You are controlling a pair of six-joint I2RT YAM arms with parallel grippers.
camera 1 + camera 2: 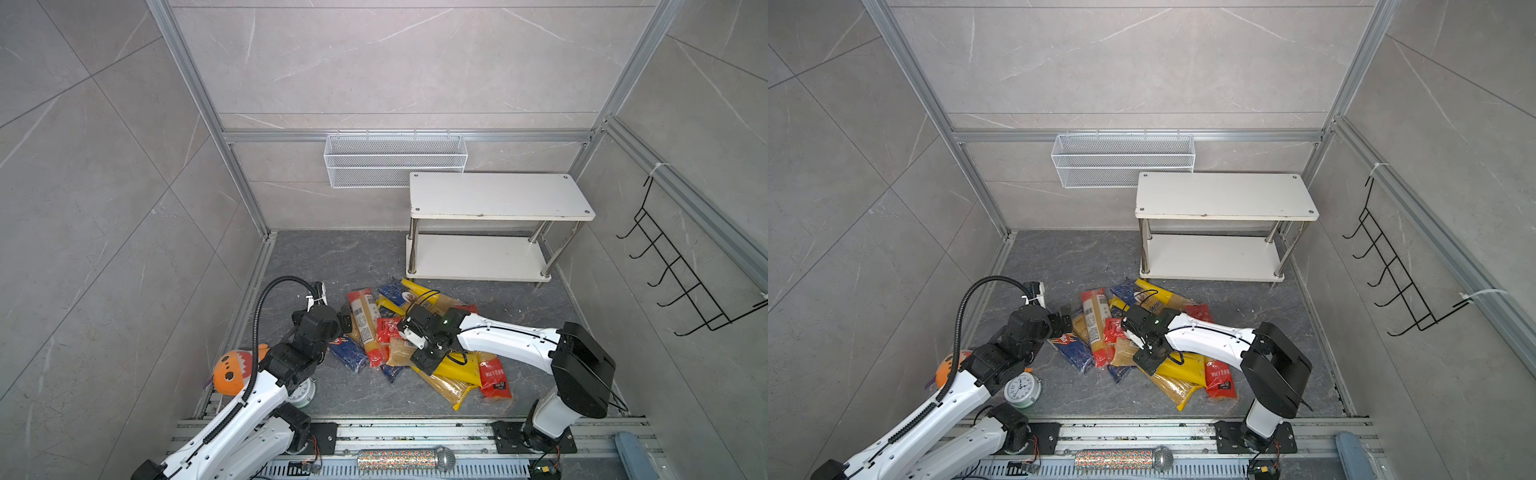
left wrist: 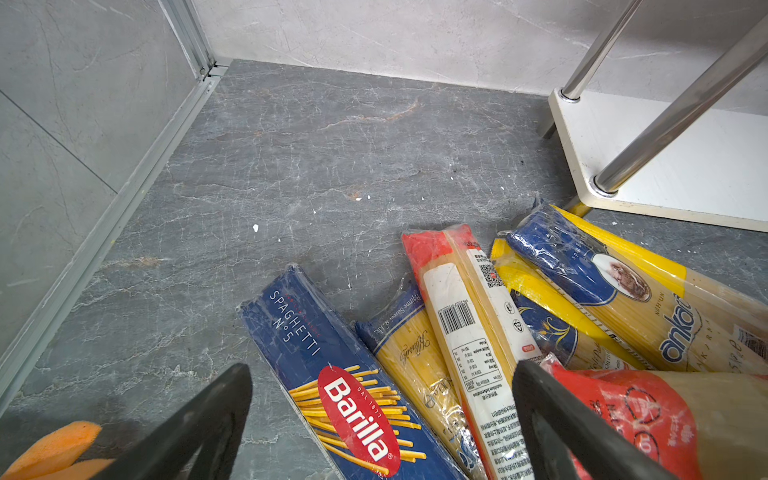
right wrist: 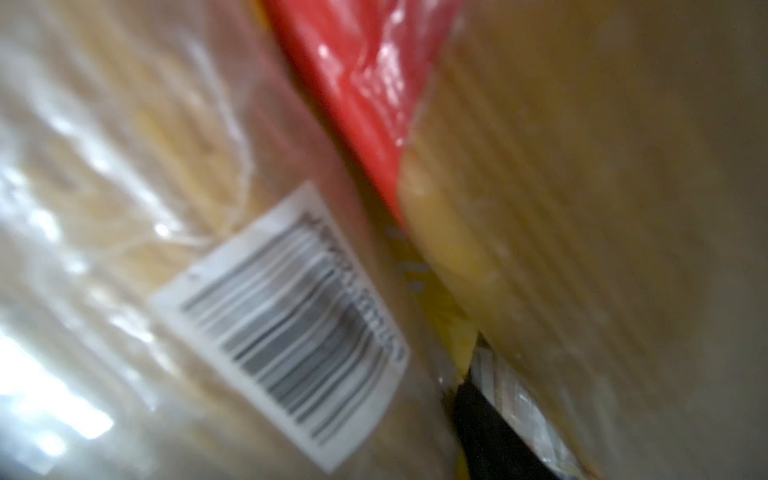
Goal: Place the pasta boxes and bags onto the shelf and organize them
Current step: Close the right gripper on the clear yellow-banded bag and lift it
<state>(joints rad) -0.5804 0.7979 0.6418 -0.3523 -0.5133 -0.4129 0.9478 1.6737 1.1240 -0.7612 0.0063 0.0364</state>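
Observation:
Several pasta bags lie heaped on the grey floor in both top views, among them a long red-ended bag [image 1: 365, 324] [image 1: 1094, 320] and a yellow pack [image 1: 455, 368]. The dark blue Barilla box [image 1: 349, 353] [image 2: 332, 374] lies at the heap's left edge. My left gripper [image 1: 345, 318] [image 2: 382, 415] hovers open over that box. My right gripper [image 1: 409, 338] [image 1: 1133, 336] is pressed down into the heap, shut on a clear spaghetti bag with a barcode label [image 3: 166, 166]. Only one of its fingers [image 3: 490, 428] shows, beside a red-ended bag [image 3: 374, 83]. The white two-tier shelf [image 1: 498, 195] [image 1: 1225, 195] [image 2: 685, 166] stands behind the heap, both boards bare.
An orange plush toy [image 1: 230, 372] and a round alarm clock [image 1: 1022, 389] sit under the left arm. A white wire basket [image 1: 395, 160] hangs on the back wall, a black hook rack [image 1: 681, 282] on the right wall. A glittery microphone [image 1: 405, 459] lies on the front rail.

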